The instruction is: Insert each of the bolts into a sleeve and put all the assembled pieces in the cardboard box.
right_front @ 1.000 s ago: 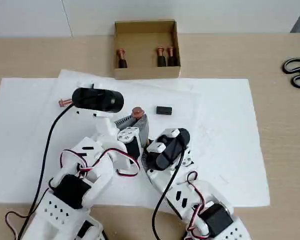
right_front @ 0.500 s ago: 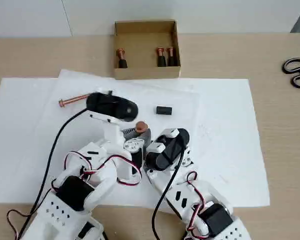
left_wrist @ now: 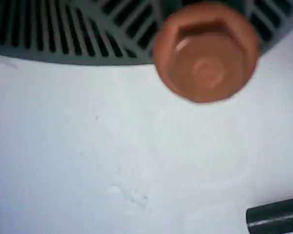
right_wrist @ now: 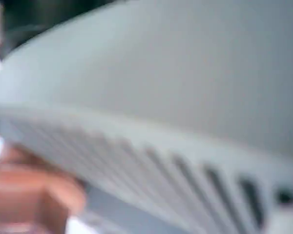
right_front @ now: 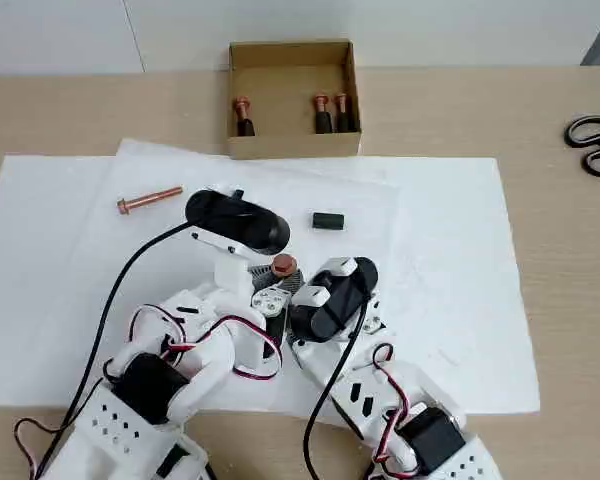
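My left gripper [right_front: 280, 276] is shut on a copper bolt [right_front: 283, 266], held upright with its hexagonal head [left_wrist: 205, 51] facing the wrist camera and a grey ribbed finger [left_wrist: 88, 29] behind it. The right gripper [right_front: 298, 312] sits close beside it, tucked under its own black wrist housing. That bolt's head [right_wrist: 24, 195] and a ribbed finger [right_wrist: 151, 161] loom very close in the right wrist view. A loose black sleeve [right_front: 327, 221] [left_wrist: 276, 219] lies on the paper just beyond. A second copper bolt [right_front: 150, 200] lies far left. The cardboard box [right_front: 292, 146] holds three assembled pieces [right_front: 322, 113].
White paper sheets [right_front: 450, 260] cover the wooden table under both arms. Black scissors [right_front: 595, 145] lie at the far right edge. The paper right of the arms is bare.
The left arm has drawn back and to the right with the bolt, bringing it close to the right gripper and uncovering the loose bolt on the left. The right arm has stayed put.
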### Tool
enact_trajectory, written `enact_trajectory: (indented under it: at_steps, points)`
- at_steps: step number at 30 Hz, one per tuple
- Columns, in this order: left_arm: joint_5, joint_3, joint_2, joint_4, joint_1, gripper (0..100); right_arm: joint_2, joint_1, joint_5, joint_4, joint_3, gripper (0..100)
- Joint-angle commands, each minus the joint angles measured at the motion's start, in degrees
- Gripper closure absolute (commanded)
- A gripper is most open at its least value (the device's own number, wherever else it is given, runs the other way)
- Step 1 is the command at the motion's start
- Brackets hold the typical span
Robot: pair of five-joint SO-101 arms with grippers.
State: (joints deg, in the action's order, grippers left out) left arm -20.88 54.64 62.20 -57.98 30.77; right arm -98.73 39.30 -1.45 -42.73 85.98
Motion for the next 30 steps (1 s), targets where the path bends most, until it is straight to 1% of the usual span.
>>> enact_trajectory:
  at_steps: [1, 4, 6, 8, 14, 17, 22, 24, 27, 28, 30]
  points:
    - [1.1, -0.6, 0.4, -1.1, -0.3, 99, -1.3, -0.3, -0.4, 1.2, -2.7, 99.5]
    - [1.7, -0.7, 0.4, -2.4, -0.3, 94, -1.3, -0.3, -0.4, 1.1, -2.7, 99.5]
    - [1.7, -2.4, 0.4, -5.5, -0.3, 89, -1.3, -0.3, -0.4, 1.1, -2.7, 99.5]
    - [1.7, -4.4, 0.4, -8.2, -0.3, 87, -1.3, -0.3, -0.4, 1.1, -2.7, 99.5]
    - [1.7, -5.7, 0.4, -9.5, -0.8, 86, -1.3, -0.3, -0.4, 1.1, -2.7, 99.5]
    - [1.7, -5.9, 0.4, -9.8, -2.4, 86, -1.3, -0.3, -0.4, 1.1, -2.7, 99.5]
    - [1.7, -12.9, 0.4, -17.2, -3.0, 86, -1.2, -0.3, -0.4, 1.1, -2.7, 99.5]
    - [1.8, -16.3, 0.4, -21.0, -4.8, 86, -1.2, -0.3, -0.4, 1.1, -2.7, 99.5]
    - [2.5, -20.5, 0.4, -27.2, -9.6, 86, -1.1, -0.3, -0.4, 1.1, -2.7, 99.5]
    - [4.5, -21.1, 0.4, -29.4, -11.4, 86, -1.0, -0.3, -0.4, 1.1, -2.7, 99.5]
    - [11.2, -20.5, 0.4, -33.0, -15.5, 86, -0.9, -0.3, -0.5, 1.2, -2.7, 99.5]
